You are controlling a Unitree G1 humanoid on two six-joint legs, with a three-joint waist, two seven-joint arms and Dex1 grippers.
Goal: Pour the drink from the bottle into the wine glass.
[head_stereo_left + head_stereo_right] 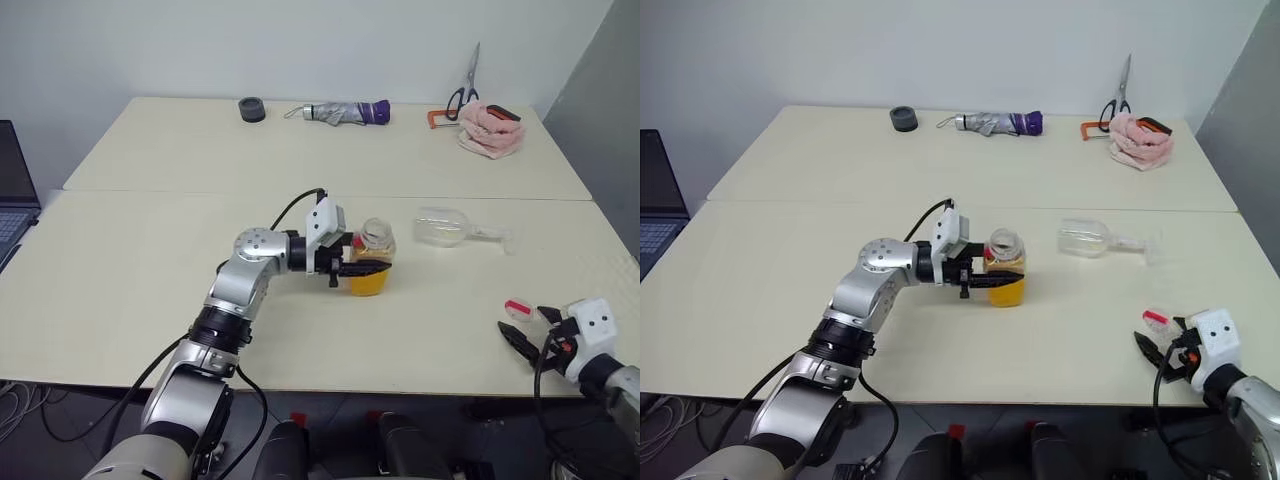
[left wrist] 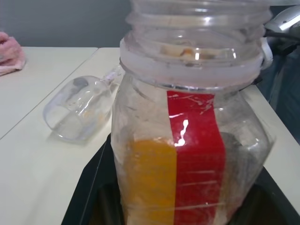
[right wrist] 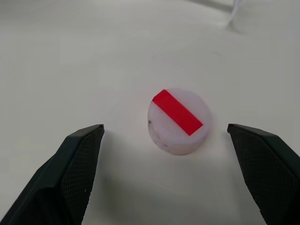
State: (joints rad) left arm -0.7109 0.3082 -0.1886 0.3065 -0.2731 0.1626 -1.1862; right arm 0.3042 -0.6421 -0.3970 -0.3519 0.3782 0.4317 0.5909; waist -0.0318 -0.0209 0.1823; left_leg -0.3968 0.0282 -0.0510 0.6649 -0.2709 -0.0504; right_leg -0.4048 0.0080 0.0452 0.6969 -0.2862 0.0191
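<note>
While our left gripper (image 1: 350,268) clenches the uncapped bottle (image 1: 372,262) with its red strip, our right gripper (image 3: 168,154) stands released around the cap (image 3: 179,121) near the table (image 1: 150,260) edge.

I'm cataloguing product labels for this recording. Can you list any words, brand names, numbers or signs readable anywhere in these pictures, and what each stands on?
No text can be read in any view.
bottle: its red label strip is plain, with no lettering.
cap: white with a plain red stripe, no writing.
wine glass: clear, unmarked.
Items at the table's far edge: too small to tell whether they bear print.
</note>
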